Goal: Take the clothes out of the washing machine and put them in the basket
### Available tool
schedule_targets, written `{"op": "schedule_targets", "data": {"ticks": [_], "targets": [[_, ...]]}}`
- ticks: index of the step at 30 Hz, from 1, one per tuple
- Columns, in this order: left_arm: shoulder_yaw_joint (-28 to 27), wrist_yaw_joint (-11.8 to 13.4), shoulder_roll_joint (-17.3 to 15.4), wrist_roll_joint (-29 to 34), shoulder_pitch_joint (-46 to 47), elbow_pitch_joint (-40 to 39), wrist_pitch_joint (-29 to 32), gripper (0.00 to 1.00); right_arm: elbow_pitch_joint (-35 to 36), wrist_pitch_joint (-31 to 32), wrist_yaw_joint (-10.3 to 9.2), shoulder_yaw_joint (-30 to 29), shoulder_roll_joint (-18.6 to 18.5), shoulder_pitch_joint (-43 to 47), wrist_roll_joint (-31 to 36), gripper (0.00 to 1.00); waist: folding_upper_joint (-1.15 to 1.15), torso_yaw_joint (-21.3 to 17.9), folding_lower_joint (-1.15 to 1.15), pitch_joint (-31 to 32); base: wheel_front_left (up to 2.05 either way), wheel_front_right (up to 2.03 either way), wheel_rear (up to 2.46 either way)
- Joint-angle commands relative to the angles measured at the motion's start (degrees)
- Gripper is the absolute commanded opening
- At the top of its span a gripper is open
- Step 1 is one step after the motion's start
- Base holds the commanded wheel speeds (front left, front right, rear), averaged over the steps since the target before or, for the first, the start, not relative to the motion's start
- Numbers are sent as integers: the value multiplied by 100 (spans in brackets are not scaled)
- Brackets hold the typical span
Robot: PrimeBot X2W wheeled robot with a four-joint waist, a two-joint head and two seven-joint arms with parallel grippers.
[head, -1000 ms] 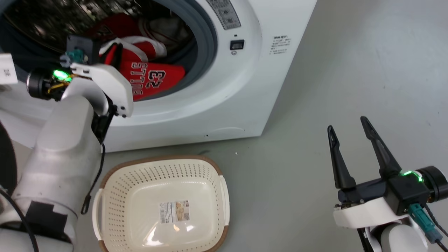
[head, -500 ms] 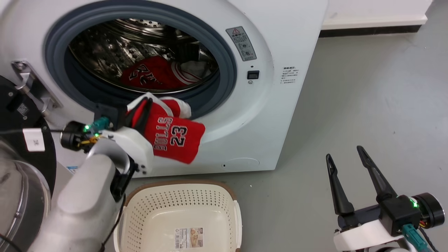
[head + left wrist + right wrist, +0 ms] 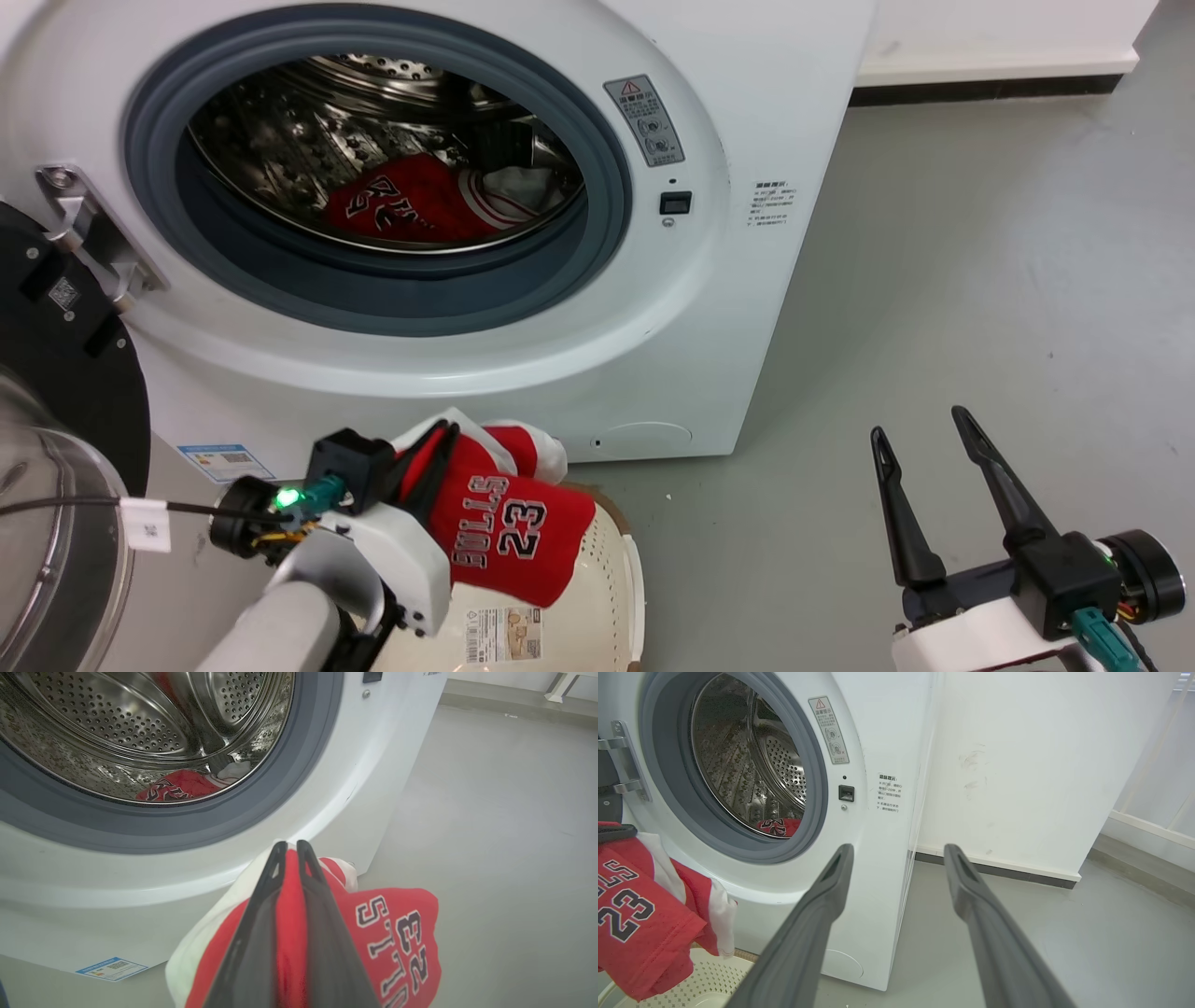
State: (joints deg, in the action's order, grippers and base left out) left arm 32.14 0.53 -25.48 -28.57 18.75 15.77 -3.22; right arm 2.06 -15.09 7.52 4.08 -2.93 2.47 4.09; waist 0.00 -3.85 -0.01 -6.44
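The step in hand is judged to be the dropping of one garment into the basket. The BULLS 23 jersey [image 3: 509, 532] is pinched between the left jaws, which are closed on a bunched fold near its white trim. It is hung over the back part of the cream basket [image 3: 611, 597], which is set on the floor [image 3: 934, 280] just in front of the washing machine [image 3: 738, 280]. Whether the hem has been brought against the basket's bottom cannot be told.

For a clean release, the jersey should be carried a little further toward the basket's middle. It should then be lowered until most of the cloth is inside the brown rim, so that nothing is left draped over the edge. Only then should the jaws be opened and the arm lifted straight up, so that the fabric is not dragged out again. A second red garment [image 3: 401, 201] is seen at the bottom of the steel drum [image 3: 280, 121], so about half the task is judged undone.

The left forearm [image 3: 280, 625] is held low, rising from the bottom edge of the head view, with the jaws pointed up and to the right toward the washer's lower front. The right jaws are spread wide with nothing held. They are held low at the right over bare floor, well apart from the basket, and are pointed toward the machine.
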Motion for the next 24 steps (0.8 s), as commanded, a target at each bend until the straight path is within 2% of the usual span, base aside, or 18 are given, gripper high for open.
{"op": "schedule_targets", "data": {"ticks": [1,4,9,24], "targets": [[31,45,-8,-30,-136,-128,44,0,25,-12,-6,-5,10,-85,1,100,0,-30,1,-96,0,0,0],[112,79,-12,-3,-267,-218,110,0,40,-12,-5,-5,11,-196,5,100,0,-69,1,-274,0,0,0],[261,-23,136,-1,-231,105,65,0,67,-12,-6,1,9,-414,26,100,0,-161,1,-678,0,0,0],[495,-342,699,137,872,2336,-281,0,240,-12,-6,-60,11,-1203,-102,100,0,-490,1,-2171,0,0,0]]}}
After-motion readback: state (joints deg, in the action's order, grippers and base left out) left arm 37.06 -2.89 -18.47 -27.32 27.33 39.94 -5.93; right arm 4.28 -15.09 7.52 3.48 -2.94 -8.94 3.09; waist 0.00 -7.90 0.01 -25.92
